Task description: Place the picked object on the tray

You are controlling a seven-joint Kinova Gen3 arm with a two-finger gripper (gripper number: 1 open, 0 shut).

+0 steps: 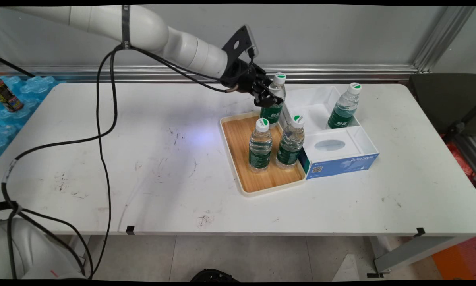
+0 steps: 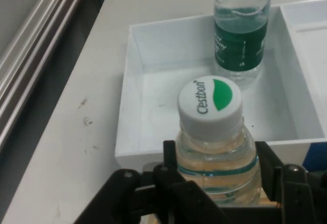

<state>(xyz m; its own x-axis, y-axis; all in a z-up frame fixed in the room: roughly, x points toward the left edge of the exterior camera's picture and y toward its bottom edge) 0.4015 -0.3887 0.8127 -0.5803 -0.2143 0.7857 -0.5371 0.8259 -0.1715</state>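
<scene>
Standing on the white surface (image 1: 142,159) are a wooden tray (image 1: 238,139) with a pale rim and, just beside it on the right, a white bin (image 1: 321,103) with a blue tissue box (image 1: 341,163) at its near end. One water bottle (image 1: 344,106) stands inside the bin, and two more bottles (image 1: 260,145) stand on the tray. A fourth bottle (image 2: 217,147), at the far end of the tray, sits between the gripper's (image 2: 217,180) fingers (image 2: 171,162), which are clamped on its shoulder below the green and white cap (image 2: 210,104). I cannot tell if its base touches the tray.
</scene>
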